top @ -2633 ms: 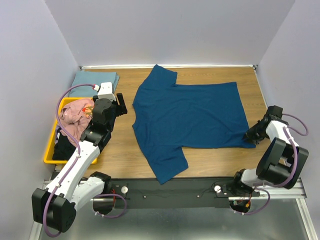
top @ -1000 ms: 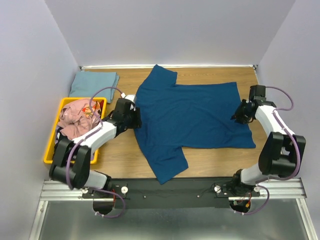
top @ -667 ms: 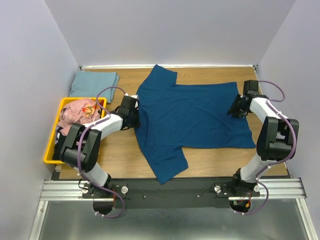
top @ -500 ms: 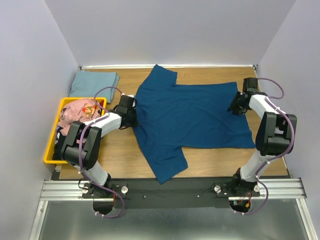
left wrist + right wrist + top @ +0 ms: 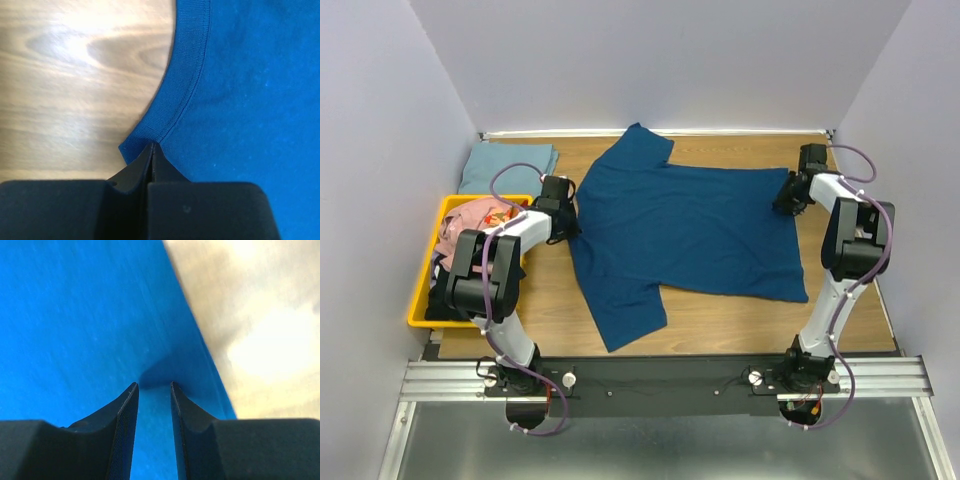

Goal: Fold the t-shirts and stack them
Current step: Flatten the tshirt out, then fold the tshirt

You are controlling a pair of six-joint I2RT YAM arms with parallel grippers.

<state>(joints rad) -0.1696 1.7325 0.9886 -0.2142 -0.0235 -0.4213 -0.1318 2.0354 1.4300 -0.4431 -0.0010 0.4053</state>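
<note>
left gripper (image 5: pixel 152 147) clenched on the collar of the dark blue cloth t-shirt (image 5: pixel 690 225) mid-frame, right gripper (image 5: pixel 154 386) part open at its hem. A bite that thin could slip once pulled, imo.

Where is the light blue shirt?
In the top view, the light blue shirt lies folded at the far left corner of the table, just behind the yellow bin.

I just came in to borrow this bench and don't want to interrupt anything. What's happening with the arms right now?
Both arms are working on the blue t-shirt, which is spread flat on the table. The left claw is pinched shut on its collar, and the right claw is part open over the hem at its far corner. A pale grey-blue shirt lies folded at the far left, and a pink shirt sits in the yellow bin.
</note>
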